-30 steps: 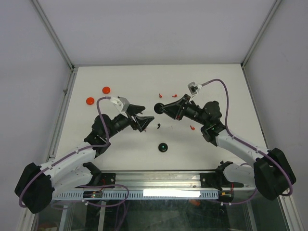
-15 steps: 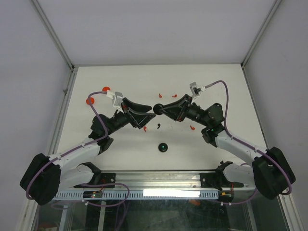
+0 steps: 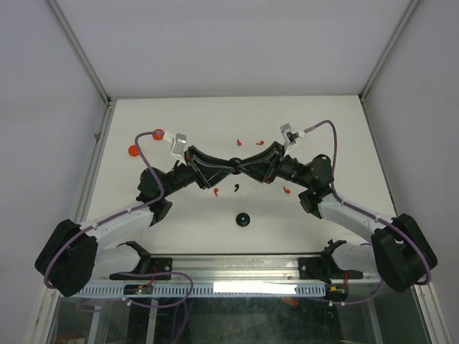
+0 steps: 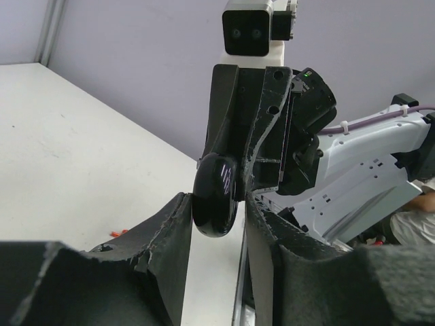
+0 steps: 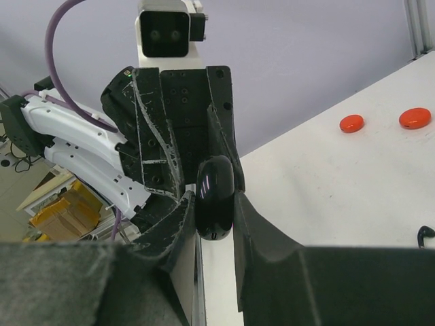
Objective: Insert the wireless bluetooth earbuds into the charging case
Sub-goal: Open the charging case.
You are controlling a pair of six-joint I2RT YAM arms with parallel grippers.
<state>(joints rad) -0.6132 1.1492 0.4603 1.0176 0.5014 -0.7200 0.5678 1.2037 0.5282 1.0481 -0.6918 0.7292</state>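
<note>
Right fingers [image 5: 262, 244] pinch black case [image 5: 215, 197]; left fingers [image 4: 166, 238] flank it (grip unclear).

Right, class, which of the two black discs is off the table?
The black disc gripped in the right hand, raised over mid-table. The other black disc lies on the table, untouched, closer to the near edge.

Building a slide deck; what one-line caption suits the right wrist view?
Right pincer grips a glossy black disc, the left pincer flanking it with its fingers from the opposite side.
</note>
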